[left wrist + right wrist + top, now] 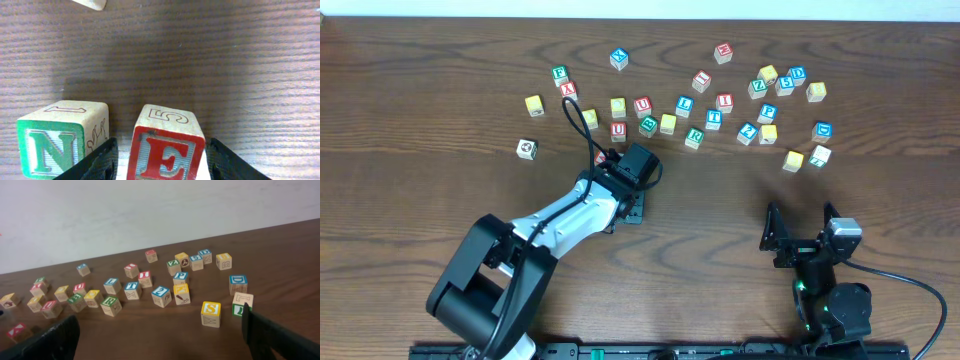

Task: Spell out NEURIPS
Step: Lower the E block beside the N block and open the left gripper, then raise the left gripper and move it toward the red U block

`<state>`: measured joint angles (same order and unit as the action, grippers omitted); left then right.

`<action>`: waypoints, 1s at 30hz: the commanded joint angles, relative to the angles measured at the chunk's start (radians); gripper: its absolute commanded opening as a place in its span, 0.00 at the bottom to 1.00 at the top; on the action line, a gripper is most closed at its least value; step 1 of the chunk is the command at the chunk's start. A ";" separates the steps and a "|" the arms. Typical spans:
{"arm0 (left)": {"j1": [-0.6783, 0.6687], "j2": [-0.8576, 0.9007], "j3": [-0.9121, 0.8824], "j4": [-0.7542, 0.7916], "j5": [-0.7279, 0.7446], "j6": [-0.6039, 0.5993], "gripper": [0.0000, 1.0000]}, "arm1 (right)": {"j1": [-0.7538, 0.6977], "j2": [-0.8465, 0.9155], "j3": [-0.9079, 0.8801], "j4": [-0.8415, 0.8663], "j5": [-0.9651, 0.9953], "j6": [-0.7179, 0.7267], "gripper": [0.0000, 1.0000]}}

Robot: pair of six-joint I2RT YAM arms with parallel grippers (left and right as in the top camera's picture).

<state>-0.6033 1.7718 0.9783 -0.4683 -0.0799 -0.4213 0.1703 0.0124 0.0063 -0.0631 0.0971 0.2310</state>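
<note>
Left hand (161, 162) just wider than red E block (168, 131), green N block (60, 142) alongside; right hand (160, 330) wide.

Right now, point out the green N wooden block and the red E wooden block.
green N wooden block (50, 154): left wrist view, lettered face.
red E wooden block (165, 159): left wrist view, lettered face.

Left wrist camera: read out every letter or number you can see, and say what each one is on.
"N": green front face of the left block.
"1": top of that same block.
"E": red front face of the right block.
"5": top of that block.
Nothing is readable on the block at the top edge.
</note>
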 commanded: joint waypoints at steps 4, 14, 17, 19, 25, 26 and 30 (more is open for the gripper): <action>0.000 -0.063 0.022 -0.012 0.002 0.013 0.56 | -0.003 -0.005 -0.001 -0.004 -0.002 0.011 0.99; 0.001 -0.163 0.022 -0.039 0.001 0.024 0.56 | -0.003 -0.005 -0.001 -0.004 -0.002 0.011 0.99; 0.001 -0.207 0.022 -0.042 0.001 0.041 0.56 | -0.003 -0.005 -0.001 -0.004 -0.002 0.011 0.99; 0.000 -0.241 0.022 -0.047 0.001 0.056 0.56 | -0.003 -0.005 -0.001 -0.004 -0.002 0.011 0.99; 0.000 -0.264 0.022 -0.082 0.002 0.070 0.56 | -0.003 -0.005 -0.001 -0.004 -0.002 0.011 0.99; 0.000 -0.264 0.022 -0.084 0.002 0.070 0.56 | -0.003 -0.005 -0.001 -0.004 -0.002 0.011 0.99; 0.001 -0.265 0.032 -0.079 0.001 0.069 0.61 | -0.003 -0.005 -0.001 -0.004 -0.002 0.011 0.99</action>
<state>-0.6033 1.5127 0.9783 -0.5465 -0.0799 -0.3649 0.1703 0.0124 0.0063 -0.0631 0.0971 0.2310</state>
